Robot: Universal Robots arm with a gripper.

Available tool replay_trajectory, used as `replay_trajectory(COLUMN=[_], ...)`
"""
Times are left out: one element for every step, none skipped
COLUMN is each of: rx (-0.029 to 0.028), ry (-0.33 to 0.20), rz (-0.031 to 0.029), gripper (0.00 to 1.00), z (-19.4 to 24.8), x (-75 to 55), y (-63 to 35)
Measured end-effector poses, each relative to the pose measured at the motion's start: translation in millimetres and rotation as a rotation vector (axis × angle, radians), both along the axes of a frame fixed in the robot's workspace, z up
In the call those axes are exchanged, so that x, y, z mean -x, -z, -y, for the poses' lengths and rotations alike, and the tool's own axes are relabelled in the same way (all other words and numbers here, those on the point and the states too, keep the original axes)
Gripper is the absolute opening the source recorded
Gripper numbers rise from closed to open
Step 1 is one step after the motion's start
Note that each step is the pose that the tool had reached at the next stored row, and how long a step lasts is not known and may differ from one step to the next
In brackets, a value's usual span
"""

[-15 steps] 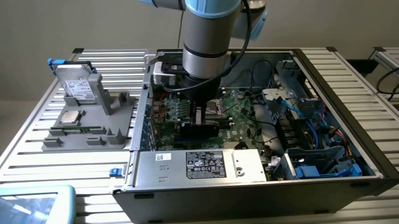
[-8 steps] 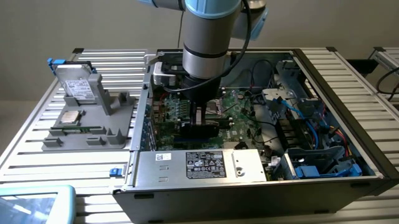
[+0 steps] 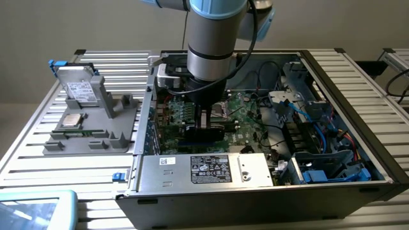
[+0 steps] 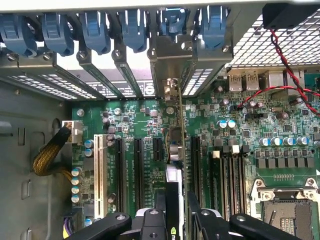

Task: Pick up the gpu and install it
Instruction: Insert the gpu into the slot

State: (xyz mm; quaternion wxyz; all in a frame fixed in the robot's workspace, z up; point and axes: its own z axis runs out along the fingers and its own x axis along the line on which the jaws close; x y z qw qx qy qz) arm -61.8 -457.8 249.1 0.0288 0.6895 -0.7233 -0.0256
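Tool point(image 4: 176, 206) grips 1 gpu point(image 4: 173, 150) by mobo point(image 4: 135, 117).

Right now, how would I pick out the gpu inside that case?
Look into the open computer case, at the green motherboard under the arm. The gpu is the thin card held on edge in the gripper, its silvery bracket at the rear wall. Unlike the empty black slots beside it, it stands up from the board.
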Motion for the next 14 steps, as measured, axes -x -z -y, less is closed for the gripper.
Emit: replay_trajectory(rx=[0.0,-0.0001,-0.0002,-0.0002,-0.0003,-0.0002,-0.0004,-0.0005,-0.0005,-0.0006,-0.0006,-0.0006,-0.0005,-0.0005], ry=[0.0,0.0,0.0,0.0,0.0,0.0,0.0,0.0,-0.001,-0.001,-0.001,-0.001,-0.001,-0.001], rz=[0.0,0.0,0.0,0.0001,0.0001,0.0,0.0001,0.0001,0.0001,0.0001,0.0,0.0001,0.0001,0.0001], gripper=[0.27,0.27,0.27,0.27,0.27,0.27,0.27,0.27,0.27,0.27,0.27,0.27,0.27,0.27], z=[0.0,0.0,0.0,0.0,0.0,0.0,0.0,0.0,0.0,0.0,0.0,0.0,0.0,0.0], x=[0.0,0.0,0.0,0.0,0.0,0.0,0.0,0.0,0.0,0.0,0.0,0.0,0.0,0.0], y=[0.1,0.2,0.2,0.2,0.2,0.2,0.2,0.2,0.2,0.2,0.2,0.2,0.2,0.2])
